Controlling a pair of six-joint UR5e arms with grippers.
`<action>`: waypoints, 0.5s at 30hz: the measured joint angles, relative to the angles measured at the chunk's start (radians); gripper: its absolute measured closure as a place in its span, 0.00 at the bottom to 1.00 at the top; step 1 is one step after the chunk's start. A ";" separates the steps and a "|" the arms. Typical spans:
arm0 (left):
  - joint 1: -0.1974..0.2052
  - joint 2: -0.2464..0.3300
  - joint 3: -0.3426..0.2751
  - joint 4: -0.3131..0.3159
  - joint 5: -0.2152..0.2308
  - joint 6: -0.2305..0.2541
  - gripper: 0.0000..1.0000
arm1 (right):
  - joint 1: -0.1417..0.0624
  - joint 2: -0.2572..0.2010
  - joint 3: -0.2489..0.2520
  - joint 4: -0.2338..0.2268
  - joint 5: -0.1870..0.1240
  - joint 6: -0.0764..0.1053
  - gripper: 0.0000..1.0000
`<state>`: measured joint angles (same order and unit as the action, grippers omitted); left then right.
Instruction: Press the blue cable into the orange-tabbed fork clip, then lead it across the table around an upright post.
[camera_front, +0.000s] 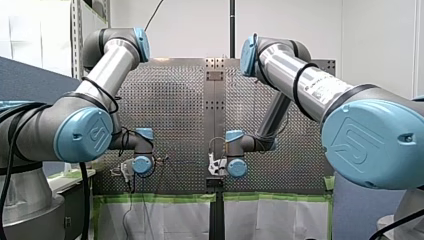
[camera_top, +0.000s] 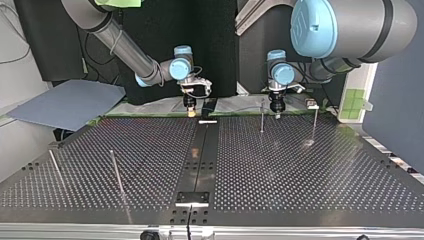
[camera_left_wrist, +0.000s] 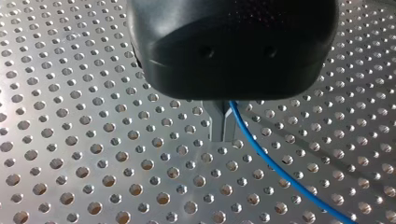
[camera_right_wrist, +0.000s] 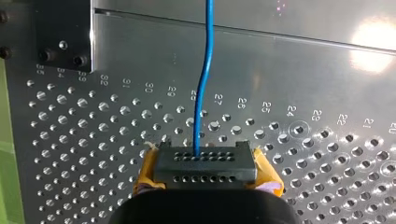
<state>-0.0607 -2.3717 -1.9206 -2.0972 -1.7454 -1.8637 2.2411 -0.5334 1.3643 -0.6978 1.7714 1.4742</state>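
The blue cable (camera_left_wrist: 280, 172) comes out between the metal fingers (camera_left_wrist: 217, 125) of my left gripper (camera_left_wrist: 223, 136), which is shut on it just above the perforated table (camera_left_wrist: 93, 154). The cable trails away over the holes. My right gripper (camera_right_wrist: 205, 164) has yellow pads (camera_right_wrist: 147, 173) shut on a black connector block (camera_right_wrist: 205, 169), and the blue cable (camera_right_wrist: 204, 88) runs out of that block ahead of the gripper. Across the table, my right gripper (camera_top: 190, 107) hangs left of the centre strip and my left gripper (camera_top: 276, 107) right of it. No orange-tabbed clip shows.
Thin upright posts stand on the table: one (camera_top: 261, 118) beside my left gripper, one (camera_top: 315, 123) further right, and two (camera_top: 116, 173) (camera_top: 56, 170) at the near left. A black plate (camera_right_wrist: 63, 35) is bolted ahead of my right gripper. A blue sheet (camera_top: 65, 102) lies off the table.
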 joint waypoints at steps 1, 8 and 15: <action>0.001 0.000 0.000 -0.001 0.002 0.001 0.89 | -0.001 0.000 -0.001 0.000 -0.002 0.000 1.00; 0.007 0.001 0.000 -0.032 -0.001 0.047 0.29 | -0.003 0.000 -0.002 0.004 -0.011 -0.001 1.00; 0.009 0.001 0.000 -0.093 -0.045 0.110 0.00 | -0.004 0.000 -0.003 0.007 -0.016 -0.001 1.00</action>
<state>-0.0518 -2.3705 -1.9210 -2.1900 -1.7900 -1.7536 2.2375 -0.5332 1.3616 -0.6905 1.7557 1.4730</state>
